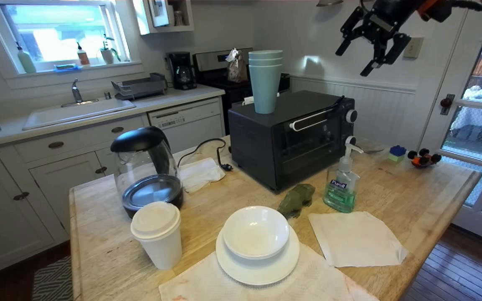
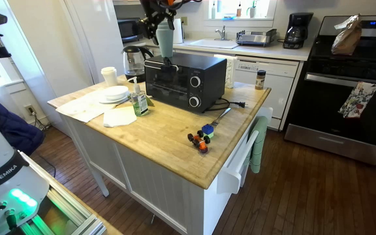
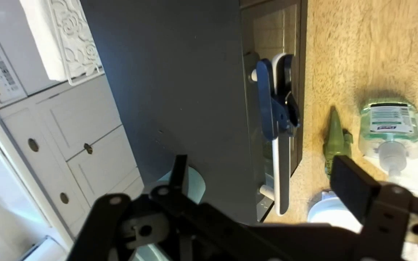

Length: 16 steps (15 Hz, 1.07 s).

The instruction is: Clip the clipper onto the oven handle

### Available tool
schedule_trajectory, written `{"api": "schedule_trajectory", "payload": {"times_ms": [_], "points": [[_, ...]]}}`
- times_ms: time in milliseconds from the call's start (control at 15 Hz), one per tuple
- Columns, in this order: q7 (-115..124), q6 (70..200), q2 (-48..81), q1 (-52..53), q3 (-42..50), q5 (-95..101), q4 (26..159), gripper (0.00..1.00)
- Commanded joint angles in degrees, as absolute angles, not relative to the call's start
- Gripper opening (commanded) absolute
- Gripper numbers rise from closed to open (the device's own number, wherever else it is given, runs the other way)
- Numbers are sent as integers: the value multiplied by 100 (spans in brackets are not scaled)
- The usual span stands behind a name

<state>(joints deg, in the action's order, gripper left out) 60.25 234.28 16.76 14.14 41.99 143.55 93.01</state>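
The black toaster oven (image 1: 249, 142) stands on the wooden table in both exterior views. Its oven handle (image 1: 308, 121) is a pale bar across the upper door; it also shows in the wrist view (image 3: 276, 170). The clipper (image 3: 267, 99), a dark blue and black clamp, sits on the handle with the bar between its arms. In an exterior view the clipper (image 2: 167, 65) is a dark shape near one end of the handle. My gripper (image 1: 360, 60) is open, empty and above the oven, apart from the clipper. In the wrist view the handle lies between the open fingers (image 3: 259, 163).
Stacked teal cups (image 1: 266, 83) stand on the oven top near the gripper. A sanitizer bottle (image 1: 341, 188), a green figure (image 1: 296, 200) and a white bowl (image 1: 256, 232) are before the oven. A glass kettle (image 1: 144, 167) stands beside it. A toy car (image 2: 199, 141) lies near the table edge.
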Motion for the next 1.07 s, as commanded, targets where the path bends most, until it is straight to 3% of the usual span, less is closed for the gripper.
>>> {"api": "schedule_trajectory", "payload": {"times_ms": [0,1000], "points": [[6872,23838,1763,2206,5289,14435,8974,100],[9045,24372,2132,4549,7853,14422,9056,100]]}}
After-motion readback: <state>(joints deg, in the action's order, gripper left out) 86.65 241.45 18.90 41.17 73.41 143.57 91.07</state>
